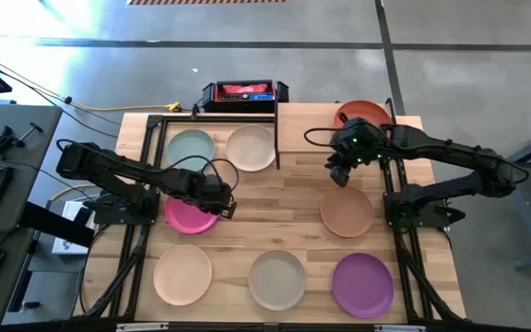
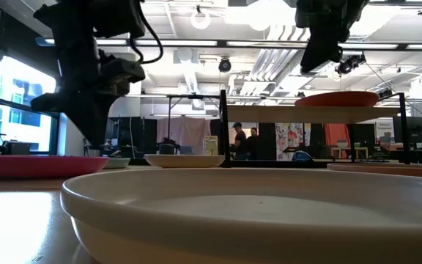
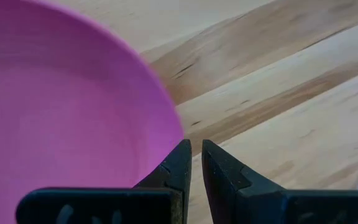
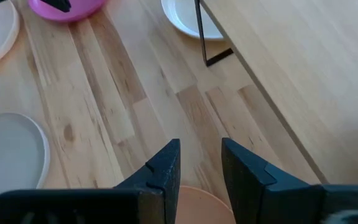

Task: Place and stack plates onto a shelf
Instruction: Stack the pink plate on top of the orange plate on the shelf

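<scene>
The magenta plate (image 1: pixel 188 216) lies flat on the table at the left. My left gripper (image 1: pixel 230 206) points down at its right rim (image 3: pixel 166 106), fingers a narrow gap apart. My right gripper (image 1: pixel 339 174) hangs open, high above the far rim of the tan plate (image 1: pixel 347 213), which shows below its fingers (image 4: pixel 199 204). The orange-red plate (image 1: pixel 363 114) rests on the raised shelf (image 1: pixel 307 129). Teal (image 1: pixel 190 148) and cream (image 1: pixel 251 148) plates lie at the far left. Peach (image 1: pixel 182 274), pale grey (image 1: pixel 277 279) and purple (image 1: pixel 362 284) plates line the near edge. My left gripper comes from above at the magenta plate's right rim (image 3: pixel 174 127). One fingertip (image 3: pixel 178 163) stands over the rim's edge, the other (image 3: pixel 219 163) over bare wood outside it. Whether a finger touches the plate, I cannot tell. The plate lies flat on the table.
A black and red box (image 1: pixel 243 92) sits at the table's far edge. Thin black frame posts (image 1: pixel 277 138) stand beside the cream plate and the shelf. Bare wood (image 1: pixel 279 207) lies between the magenta and tan plates. People (image 2: pixel 244 139) stand far back in the room.
</scene>
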